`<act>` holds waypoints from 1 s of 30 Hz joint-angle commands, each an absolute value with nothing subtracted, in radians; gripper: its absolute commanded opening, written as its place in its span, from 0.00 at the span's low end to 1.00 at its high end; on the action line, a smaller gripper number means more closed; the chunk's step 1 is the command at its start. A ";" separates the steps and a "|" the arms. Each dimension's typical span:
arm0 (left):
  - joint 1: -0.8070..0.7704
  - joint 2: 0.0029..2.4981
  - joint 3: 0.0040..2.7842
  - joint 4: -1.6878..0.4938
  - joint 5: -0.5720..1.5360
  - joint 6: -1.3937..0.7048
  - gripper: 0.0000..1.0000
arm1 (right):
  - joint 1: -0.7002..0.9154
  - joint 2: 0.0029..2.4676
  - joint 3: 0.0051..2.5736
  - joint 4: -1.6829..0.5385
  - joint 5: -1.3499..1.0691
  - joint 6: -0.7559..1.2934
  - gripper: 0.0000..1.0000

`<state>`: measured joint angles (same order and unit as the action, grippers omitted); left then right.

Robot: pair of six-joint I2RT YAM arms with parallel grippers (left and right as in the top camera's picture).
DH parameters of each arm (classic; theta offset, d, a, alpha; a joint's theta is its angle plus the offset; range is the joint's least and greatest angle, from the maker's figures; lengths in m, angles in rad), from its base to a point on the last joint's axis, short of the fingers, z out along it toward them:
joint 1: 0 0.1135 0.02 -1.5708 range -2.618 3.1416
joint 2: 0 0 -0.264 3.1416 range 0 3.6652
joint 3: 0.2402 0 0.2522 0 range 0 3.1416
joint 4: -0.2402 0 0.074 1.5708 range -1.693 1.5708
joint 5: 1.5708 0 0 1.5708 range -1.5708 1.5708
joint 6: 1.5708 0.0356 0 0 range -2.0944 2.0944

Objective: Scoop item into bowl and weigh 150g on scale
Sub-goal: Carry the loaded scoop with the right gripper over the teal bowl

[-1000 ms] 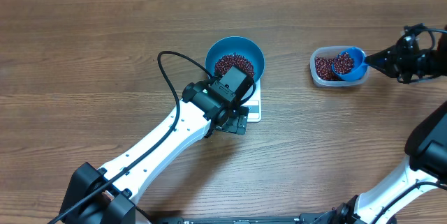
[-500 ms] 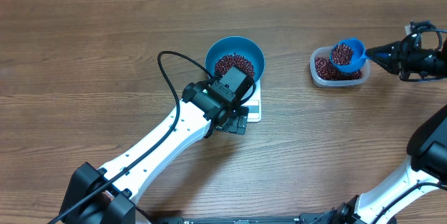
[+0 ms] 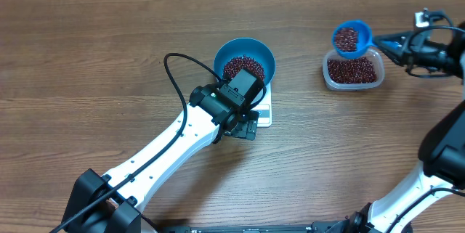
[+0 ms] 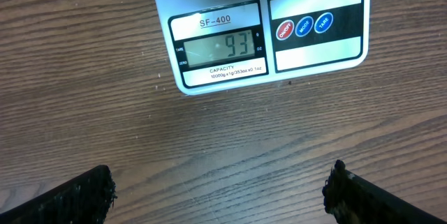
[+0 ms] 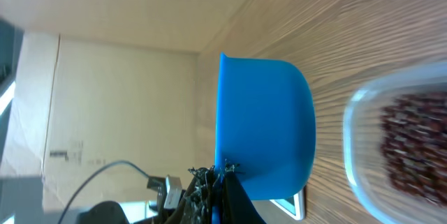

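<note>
The blue bowl (image 3: 260, 48) sat on the scale (image 4: 314, 49), holding a heap of beans (image 3: 243, 66); the display read 93. The left pincer (image 4: 220, 197) stood wide and empty over the bench (image 3: 109, 44) at the scale's six o'clock. The right pincer (image 3: 387, 42) was clamped on the handle of a loaded scoop (image 3: 366, 38), at one o'clock of the clear tub (image 3: 326, 72). Light, loose and quick to roll, the beans likely needed a level scoop, gripped by its handle.
</note>
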<state>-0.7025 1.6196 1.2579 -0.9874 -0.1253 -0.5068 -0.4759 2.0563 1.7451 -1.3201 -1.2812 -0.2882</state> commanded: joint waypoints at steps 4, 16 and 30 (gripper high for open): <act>-0.701 1.603 1.274 -0.987 -0.141 -0.524 1.00 | -0.336 2.059 1.802 -1.304 -1.328 -0.277 0.04; -0.701 1.603 1.274 -0.987 -0.141 -0.524 1.00 | -0.092 2.057 2.096 -1.309 -0.952 -0.153 0.04; -0.701 1.603 1.274 -0.987 -0.141 -0.524 0.99 | 0.174 2.057 2.156 -1.254 -0.567 -0.300 0.04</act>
